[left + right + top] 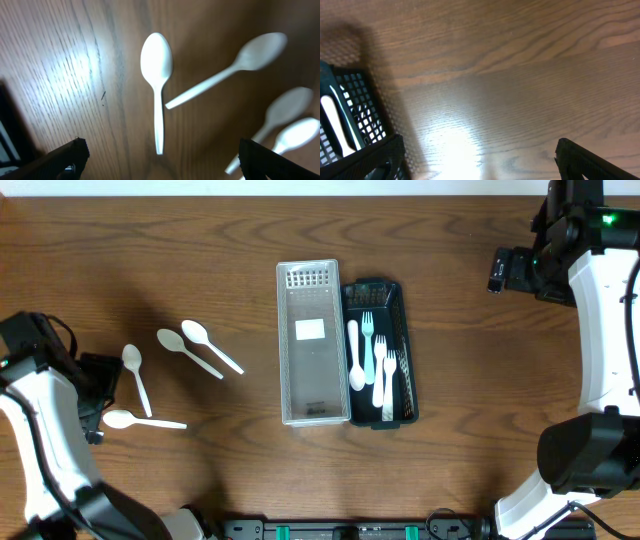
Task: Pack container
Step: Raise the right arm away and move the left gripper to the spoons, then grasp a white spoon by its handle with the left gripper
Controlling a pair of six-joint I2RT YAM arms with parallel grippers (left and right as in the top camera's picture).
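Several white plastic spoons [188, 350] lie loose on the wooden table at the left. A dark mesh basket [401, 310] at the centre holds a white spoon [356, 355] and white forks [380, 360]. My left gripper [95, 395] is open and empty, just left of the loose spoons. In the left wrist view [162, 160] its jaws straddle the handle end of one spoon [157, 85], hovering above it. My right gripper [505, 270] is open and empty, to the right of the basket. In the right wrist view [480, 165] there is bare table between its fingers.
A pale perforated plastic tray [313, 405] stands against the basket's left side, with only a white label inside. The basket's corner [350, 110] shows at the left of the right wrist view. More spoons [235, 67] lie to the right in the left wrist view.
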